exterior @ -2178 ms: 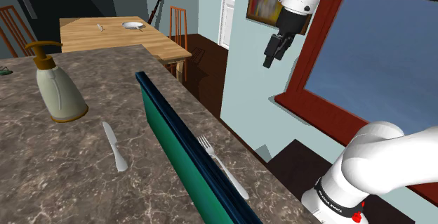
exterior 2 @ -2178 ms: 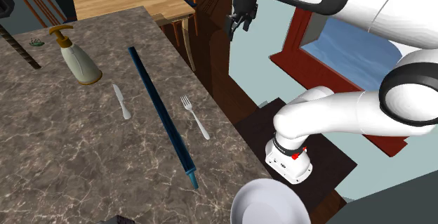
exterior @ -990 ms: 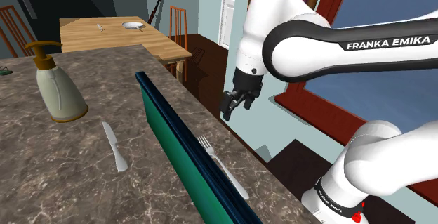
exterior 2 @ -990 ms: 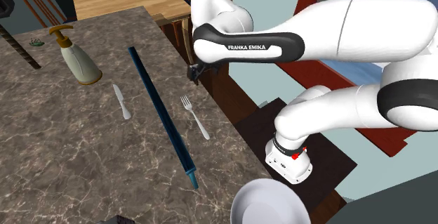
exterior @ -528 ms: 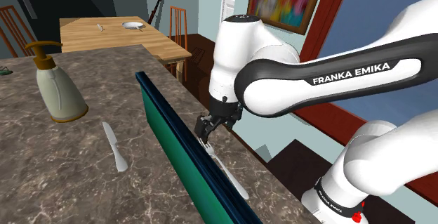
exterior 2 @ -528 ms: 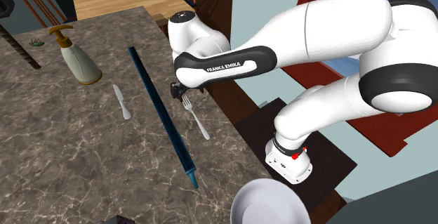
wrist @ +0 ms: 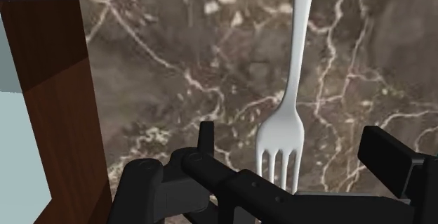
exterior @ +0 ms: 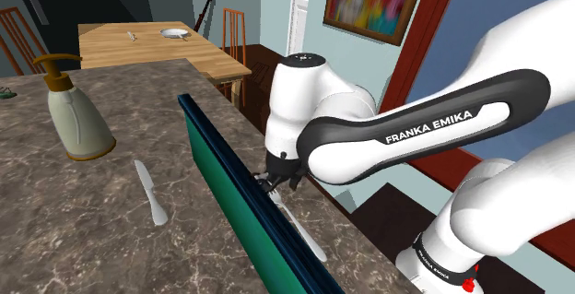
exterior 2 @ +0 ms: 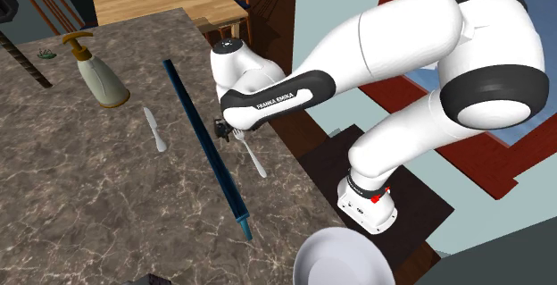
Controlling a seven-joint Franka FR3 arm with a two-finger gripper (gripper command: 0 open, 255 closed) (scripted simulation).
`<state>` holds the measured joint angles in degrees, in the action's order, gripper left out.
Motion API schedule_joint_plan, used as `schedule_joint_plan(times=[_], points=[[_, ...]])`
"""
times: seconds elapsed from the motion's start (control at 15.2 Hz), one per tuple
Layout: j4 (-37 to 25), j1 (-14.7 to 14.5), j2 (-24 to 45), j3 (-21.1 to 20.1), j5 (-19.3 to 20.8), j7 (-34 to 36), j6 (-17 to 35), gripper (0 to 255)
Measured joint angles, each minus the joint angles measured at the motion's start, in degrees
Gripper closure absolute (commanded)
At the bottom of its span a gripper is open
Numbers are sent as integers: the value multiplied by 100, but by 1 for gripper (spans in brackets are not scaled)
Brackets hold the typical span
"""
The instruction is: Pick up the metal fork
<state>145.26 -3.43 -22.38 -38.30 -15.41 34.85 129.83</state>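
A pale metal fork (wrist: 288,114) lies flat on the brown marble counter (exterior: 74,218), close to the counter's edge, handle pointing away from the gripper. In the shoulder view its handle (exterior: 304,233) shows past the hand; the tines are hidden there. My black gripper (wrist: 295,147) is open and low over the tine end, a finger on each side and neither touching. The gripper (exterior 2: 224,131) sits just beside the long teal board, with the fork handle (exterior 2: 256,161) trailing out from under it.
A long teal board (exterior: 230,186) stands on edge right beside the fork. Beyond it lie a knife (exterior: 150,194) and a soap dispenser (exterior: 78,117). The counter edge drops to dark floor (wrist: 56,117) close by. A white bowl (exterior 2: 344,258) is near the stand.
The arm has swung down from high by the window to the counter; the gripper now sits low over the fork's tines, a little lower than half a second ago.
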Motion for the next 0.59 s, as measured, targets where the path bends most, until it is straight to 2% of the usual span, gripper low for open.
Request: schedule_joint_plan(times=[0.13,0.2,0.59], points=[[43,14,60,-32,13,15,100,0],[57,13,65,-38,11,18,121,255],[66,18,23,-14,20,15,116,255]])
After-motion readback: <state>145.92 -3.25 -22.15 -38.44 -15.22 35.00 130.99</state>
